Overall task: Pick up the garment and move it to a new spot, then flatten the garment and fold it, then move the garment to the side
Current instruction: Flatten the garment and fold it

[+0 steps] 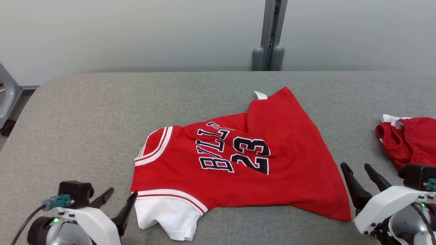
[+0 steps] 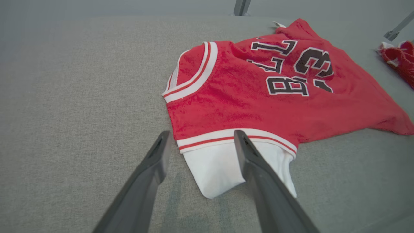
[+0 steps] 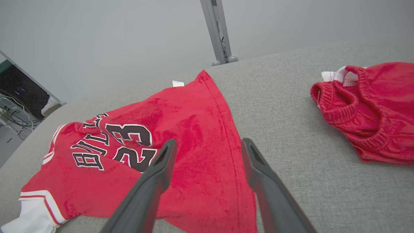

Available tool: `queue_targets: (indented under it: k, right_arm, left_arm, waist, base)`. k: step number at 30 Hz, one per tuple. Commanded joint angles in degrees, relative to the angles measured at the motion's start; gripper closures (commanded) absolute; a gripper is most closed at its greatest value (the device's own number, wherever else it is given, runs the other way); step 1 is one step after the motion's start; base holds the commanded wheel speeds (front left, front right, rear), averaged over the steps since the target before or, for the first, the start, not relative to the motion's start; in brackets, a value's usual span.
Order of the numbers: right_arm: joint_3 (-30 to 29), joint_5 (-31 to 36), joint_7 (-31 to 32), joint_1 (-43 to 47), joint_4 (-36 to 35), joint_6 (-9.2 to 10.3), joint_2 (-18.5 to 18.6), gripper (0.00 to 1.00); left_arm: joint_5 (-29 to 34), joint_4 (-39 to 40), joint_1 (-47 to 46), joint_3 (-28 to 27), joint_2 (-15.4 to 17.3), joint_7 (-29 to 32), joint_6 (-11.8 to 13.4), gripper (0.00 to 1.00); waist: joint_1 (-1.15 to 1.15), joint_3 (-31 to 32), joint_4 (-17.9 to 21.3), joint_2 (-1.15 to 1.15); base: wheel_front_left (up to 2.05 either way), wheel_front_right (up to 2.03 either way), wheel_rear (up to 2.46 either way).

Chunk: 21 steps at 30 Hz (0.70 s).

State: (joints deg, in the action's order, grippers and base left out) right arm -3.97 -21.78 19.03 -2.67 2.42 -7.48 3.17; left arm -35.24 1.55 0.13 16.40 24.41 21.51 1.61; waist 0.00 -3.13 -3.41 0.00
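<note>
Surface: a long table covered in grey woven fabric. There is a pale wall behind it and a grey post at the far edge.

Garment: the red jersey, lettered "BULLS 23", lies mid-table with the print up. It is turned sideways, collar toward the robot's left and hem toward its right. It is not flat. A diagonal crease cuts through the lettering, and the far hem corner peaks beside a small white label. The near hem trails off to a point. A white sleeve sticks out at the near-left corner. A second red piece, probably shorts, sits bunched at the right edge, well apart from the jersey.

Left gripper: low at the near left, fingers spread, nothing held. In its wrist view one finger lies over bare grey cloth just beside the sleeve. The other crosses the white sleeve below the striped band; I cannot tell whether it touches.

Right gripper: fingers spread wide and empty, tips just beside the near-right hem corner. Its wrist view looks along the hem edge.

Pose: both pale forearms come in low from the near edge, fingers pointing away across the table.

Judgement: the jersey looks set down at its spot, so flattening is the step in hand. One gripper at the sleeve end and one at the hem end suits drawing the cloth taut lengthwise to work out that crease.
</note>
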Motion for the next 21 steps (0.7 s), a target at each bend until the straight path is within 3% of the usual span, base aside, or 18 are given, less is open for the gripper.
queue_targets:
  k: [1, 4, 11, 21]
  right_arm:
    - [0.1, -0.6, -0.9, 0.5, -0.5, -0.02, 0.3, 0.0]
    - [0.7, -0.7, -3.5, 0.5, -1.0, -0.02, 0.5, 0.0]
    - [1.9, -0.8, -7.2, 0.7, -0.4, -0.02, 0.7, 0.0]
    - [2.4, -0.3, -8.2, -0.7, 0.9, -0.02, 0.7, 0.0]
  left_arm:
    - [0.4, 0.2, 0.8, -0.5, 0.1, -1.1, 0.5, 0.0]
    - [0.2, -0.8, 2.2, -1.3, -0.9, -3.8, 1.2, 0.0]
    - [-4.4, -7.3, 4.5, 0.5, -2.5, -0.7, -1.4, 0.0]
    - [-8.8, -14.8, 0.5, 0.8, -3.7, 0.5, -5.7, 0.0]
  waist:
    - [0.0, 0.2, 0.2, 0.0]
    - [0.0, 0.3, 0.7, 0.0]
    - [0.0, -0.4, 1.9, 0.0]
    - [0.0, -1.7, 3.3, 0.0]
  base:
    - [0.0, 0.0, 0.0]
    - [0.0, 0.0, 0.0]
    - [0.0, 0.0, 0.0]
    - [0.0, 0.0, 0.0]
